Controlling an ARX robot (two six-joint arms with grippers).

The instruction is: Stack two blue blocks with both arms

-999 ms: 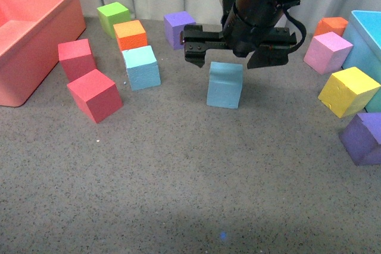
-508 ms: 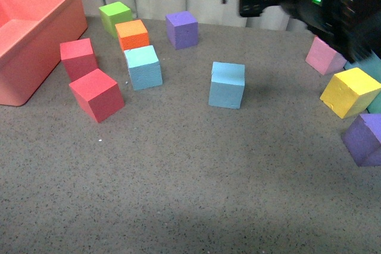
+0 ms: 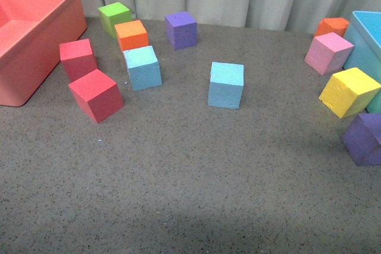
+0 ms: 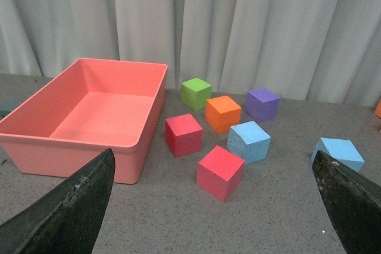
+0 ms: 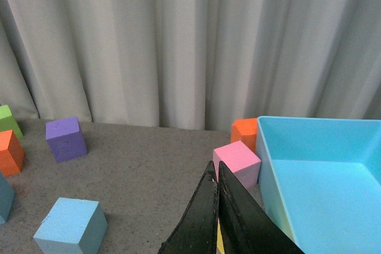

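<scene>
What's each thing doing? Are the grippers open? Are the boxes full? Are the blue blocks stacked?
pink bin: empty
teal bin: empty where visible
blue block nearer the pink bin: flat, nothing on it
middle blue block: flat, nothing on it
left gripper: open, empty
right gripper: shut, empty

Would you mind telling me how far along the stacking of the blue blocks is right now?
Done: nothing yet. One blue block sits beside an orange cube; the other blue block stands alone mid-table, apart from it. In hand: nothing. The left gripper is open and empty, the right gripper shut on nothing, and neither arm shows in the front view. Left: grasp one block and set it on the other.
</scene>
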